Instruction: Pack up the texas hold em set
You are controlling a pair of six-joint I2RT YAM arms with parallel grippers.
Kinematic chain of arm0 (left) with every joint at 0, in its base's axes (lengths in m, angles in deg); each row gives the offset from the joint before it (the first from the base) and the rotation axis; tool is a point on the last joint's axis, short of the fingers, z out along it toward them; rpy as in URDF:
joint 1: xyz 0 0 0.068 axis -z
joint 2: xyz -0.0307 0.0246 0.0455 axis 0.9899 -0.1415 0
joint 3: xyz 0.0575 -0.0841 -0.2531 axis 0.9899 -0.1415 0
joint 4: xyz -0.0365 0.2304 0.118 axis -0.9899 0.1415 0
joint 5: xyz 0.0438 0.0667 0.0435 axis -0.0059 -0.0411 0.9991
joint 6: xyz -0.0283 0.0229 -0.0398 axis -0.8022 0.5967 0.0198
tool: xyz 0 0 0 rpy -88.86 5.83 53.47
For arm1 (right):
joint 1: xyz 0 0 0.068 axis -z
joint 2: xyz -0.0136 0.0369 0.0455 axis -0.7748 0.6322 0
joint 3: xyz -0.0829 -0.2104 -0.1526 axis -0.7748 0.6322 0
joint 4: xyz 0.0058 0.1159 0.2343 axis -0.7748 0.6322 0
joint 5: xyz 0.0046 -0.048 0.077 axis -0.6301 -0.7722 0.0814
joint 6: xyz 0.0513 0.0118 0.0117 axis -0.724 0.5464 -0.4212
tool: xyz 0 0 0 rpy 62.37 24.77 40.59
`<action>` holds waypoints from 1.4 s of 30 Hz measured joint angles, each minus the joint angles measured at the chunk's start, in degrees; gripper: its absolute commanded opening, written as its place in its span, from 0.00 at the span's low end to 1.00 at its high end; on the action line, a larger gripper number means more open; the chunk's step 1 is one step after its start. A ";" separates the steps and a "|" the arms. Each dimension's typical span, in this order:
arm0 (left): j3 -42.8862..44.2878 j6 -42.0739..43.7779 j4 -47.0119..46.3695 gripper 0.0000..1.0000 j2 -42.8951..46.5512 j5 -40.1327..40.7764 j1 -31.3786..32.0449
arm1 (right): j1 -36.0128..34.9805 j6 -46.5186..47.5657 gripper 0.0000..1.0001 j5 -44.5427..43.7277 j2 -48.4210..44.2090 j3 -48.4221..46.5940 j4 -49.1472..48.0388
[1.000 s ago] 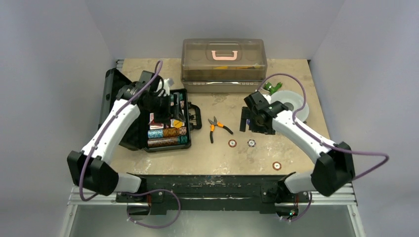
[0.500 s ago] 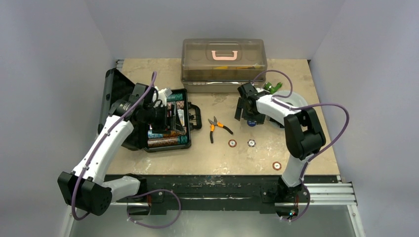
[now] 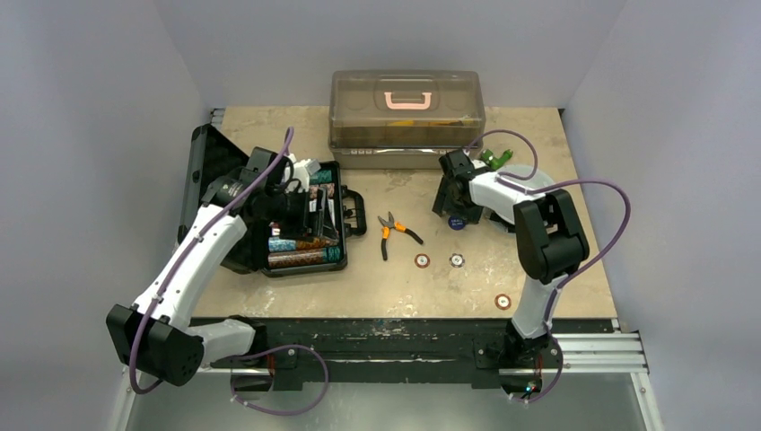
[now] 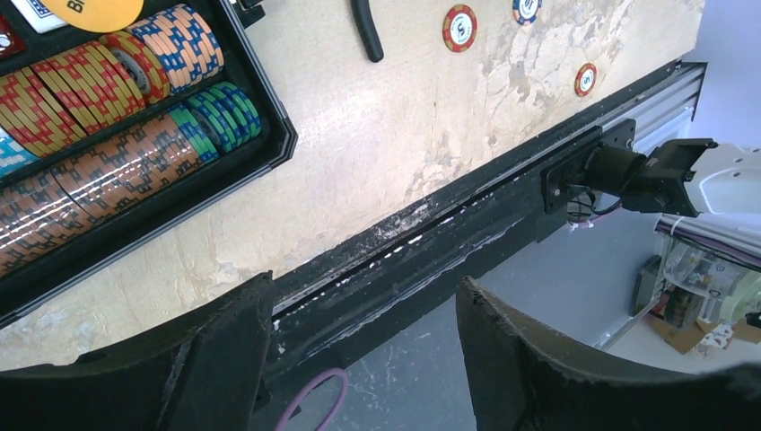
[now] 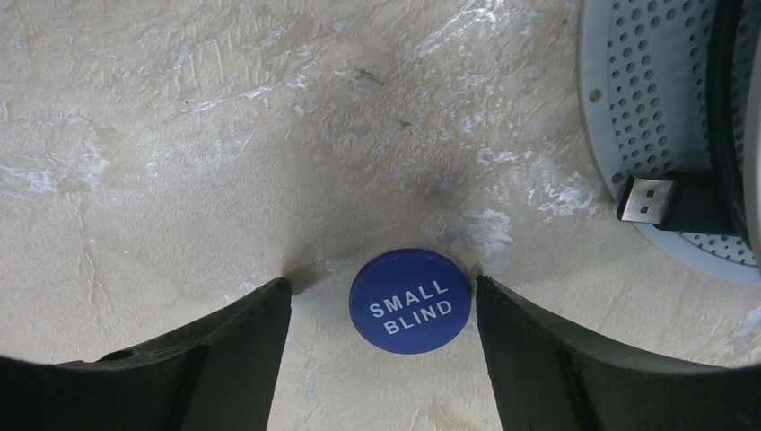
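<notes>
hovering low over the tabletop [image 5: 179, 135], the right jaws are standing apart on either side of a blue "small blind" chip [image 5: 410, 302]. it is lying flat between them with a little gap each side, so nothing is being gripped. the left jaws are hanging wide apart and empty over the open black briefcase [image 4: 135, 224] on the left, with rows of chips [image 4: 117, 171] lying inside. three loose chips [image 3: 457, 260] are sitting nearer the front, beside the orange-handled pliers [image 3: 395, 232].
</notes>
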 measured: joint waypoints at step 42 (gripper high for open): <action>-1.66 -5.27 3.06 0.72 9.92 -0.55 0.37 | 0.44 5.22 0.48 1.49 -3.72 5.68 -3.63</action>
